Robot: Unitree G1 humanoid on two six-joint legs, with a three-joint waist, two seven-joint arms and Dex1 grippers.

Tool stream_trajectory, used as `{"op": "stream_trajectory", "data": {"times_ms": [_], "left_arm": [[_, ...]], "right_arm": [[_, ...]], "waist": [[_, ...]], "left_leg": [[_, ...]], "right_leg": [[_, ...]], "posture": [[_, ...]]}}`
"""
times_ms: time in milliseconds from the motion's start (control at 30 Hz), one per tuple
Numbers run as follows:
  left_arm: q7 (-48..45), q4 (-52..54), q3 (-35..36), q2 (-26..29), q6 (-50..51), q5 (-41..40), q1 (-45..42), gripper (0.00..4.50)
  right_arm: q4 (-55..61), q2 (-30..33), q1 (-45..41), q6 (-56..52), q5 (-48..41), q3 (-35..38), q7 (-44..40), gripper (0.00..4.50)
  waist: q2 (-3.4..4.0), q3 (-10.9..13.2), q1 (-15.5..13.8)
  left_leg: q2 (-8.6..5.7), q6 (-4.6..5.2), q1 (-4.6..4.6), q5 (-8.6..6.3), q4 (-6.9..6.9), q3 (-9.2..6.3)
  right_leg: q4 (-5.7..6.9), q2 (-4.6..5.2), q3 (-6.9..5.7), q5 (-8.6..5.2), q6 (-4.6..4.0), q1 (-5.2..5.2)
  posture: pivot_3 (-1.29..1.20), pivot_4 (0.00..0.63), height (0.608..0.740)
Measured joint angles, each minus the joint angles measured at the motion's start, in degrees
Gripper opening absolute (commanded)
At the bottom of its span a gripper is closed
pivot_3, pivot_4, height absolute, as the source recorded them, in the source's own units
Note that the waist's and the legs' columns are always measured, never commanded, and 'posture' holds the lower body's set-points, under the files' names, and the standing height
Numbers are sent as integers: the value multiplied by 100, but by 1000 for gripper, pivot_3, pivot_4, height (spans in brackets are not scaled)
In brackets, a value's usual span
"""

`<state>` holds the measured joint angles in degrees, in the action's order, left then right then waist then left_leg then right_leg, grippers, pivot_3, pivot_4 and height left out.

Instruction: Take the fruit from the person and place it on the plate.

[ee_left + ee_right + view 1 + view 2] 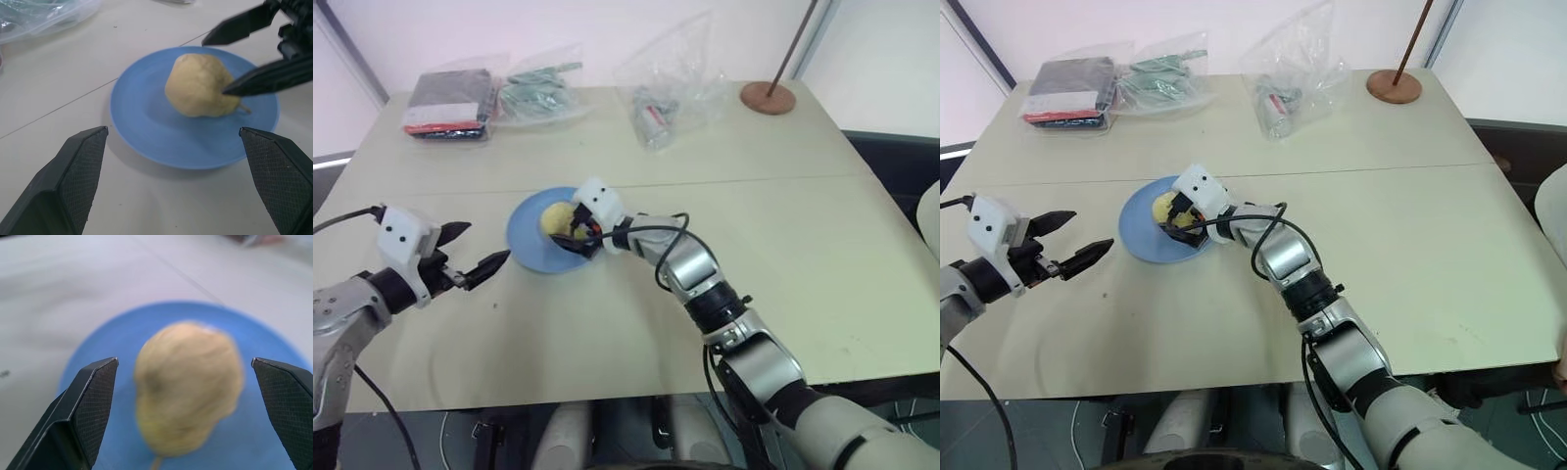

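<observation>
The pale yellow fruit (555, 219) rests on the light-blue plate (524, 243) near the middle of the table. My right gripper (568, 233) reaches in from the right and stands open, one finger on each side of the fruit (188, 382), with a gap showing at both sides. My left gripper (481, 245) hovers open just left of the plate (146, 122), pointing at it and holding nothing. The left wrist view shows the right gripper's fingers (264, 81) flanking the fruit (200, 85). The person is partly in view at the right edge.
Along the table's far edge lie a dark packet in a plastic bag (450, 103), a clear bag with green contents (540, 90) and another clear bag (656, 108). A round brown stand base (767, 96) with a rod sits at the far right corner.
</observation>
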<state>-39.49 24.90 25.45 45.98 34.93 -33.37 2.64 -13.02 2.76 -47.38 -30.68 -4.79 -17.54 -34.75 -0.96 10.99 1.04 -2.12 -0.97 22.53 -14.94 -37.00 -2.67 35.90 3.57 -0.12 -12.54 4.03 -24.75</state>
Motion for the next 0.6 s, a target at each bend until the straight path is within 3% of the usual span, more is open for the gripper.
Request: {"op": "stream_trajectory", "data": {"times_ms": [233,400,600], "left_arm": [[-165,7,-1,31,103,-152,-34,4500],[-271,75,15,123,155,-227,-57,4500],[-346,121,13,125,216,-274,-70,4500]], "right_arm": [[1858,1371,7,-1159,-887,804,-818,4442],[3046,2700,738,-1733,-1731,1490,-1559,4442],[3792,3593,1386,-2233,-2565,2231,-1844,4442]], "waist": [[2,1,-15],[3,2,-30],[3,2,-26]], "left_leg": [[0,1,4,0,0,-1],[1,3,9,-1,2,-8],[5,5,10,-2,1,-6]], "right_leg": [[-4,0,-2,-2,-1,0],[-39,0,-6,-3,-1,14],[-47,-2,-7,-3,-2,17]], "posture": [[0,150,740],[0,150,740],[0,150,740]]}}
